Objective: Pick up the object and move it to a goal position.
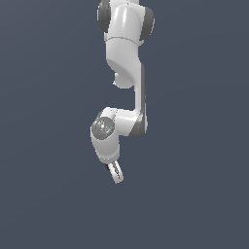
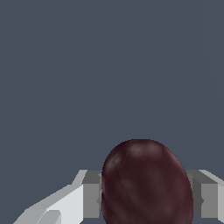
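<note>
In the wrist view a dark red, rounded object (image 2: 146, 183) fills the space between the two grey finger pads (image 2: 91, 199), which press against its sides, so my gripper (image 2: 146, 199) is shut on it. In the exterior view the white arm hangs down from above and my gripper (image 1: 115, 173) points downward and slightly toward the exterior view's right. Only a thin dark red sliver of the object (image 1: 107, 168) shows beside the fingers there; the rest is hidden by the hand.
A plain dark blue-grey background surrounds the arm in both views, with no other objects, edges or containers visible.
</note>
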Robot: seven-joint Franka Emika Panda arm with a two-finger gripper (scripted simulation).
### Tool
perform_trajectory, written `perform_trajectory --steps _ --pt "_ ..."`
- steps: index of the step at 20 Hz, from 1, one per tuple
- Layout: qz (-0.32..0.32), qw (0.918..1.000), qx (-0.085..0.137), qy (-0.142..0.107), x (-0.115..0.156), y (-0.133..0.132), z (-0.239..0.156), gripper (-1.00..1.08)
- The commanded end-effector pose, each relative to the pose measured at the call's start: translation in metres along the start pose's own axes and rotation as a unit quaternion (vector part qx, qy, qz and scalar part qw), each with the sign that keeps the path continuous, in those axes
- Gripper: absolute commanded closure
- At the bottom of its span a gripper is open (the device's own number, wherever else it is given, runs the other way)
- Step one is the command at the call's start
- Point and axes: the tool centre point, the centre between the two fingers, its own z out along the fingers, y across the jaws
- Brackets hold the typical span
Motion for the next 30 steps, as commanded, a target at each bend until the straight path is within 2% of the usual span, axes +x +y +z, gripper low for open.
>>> perform_trajectory --steps 1,9,22,30 --pt "0.0 1.0 0.001 0.0 -0.003 0.002 -0.003 1.08" --pt "0.0 1.0 0.001 0.0 -0.025 0.02 -0.02 1.08" --pt "0.0 1.0 0.001 0.0 -0.08 0.063 -0.064 1.08" --pt "0.0 1.0 0.001 0.0 -0.099 0.077 -0.08 1.08"
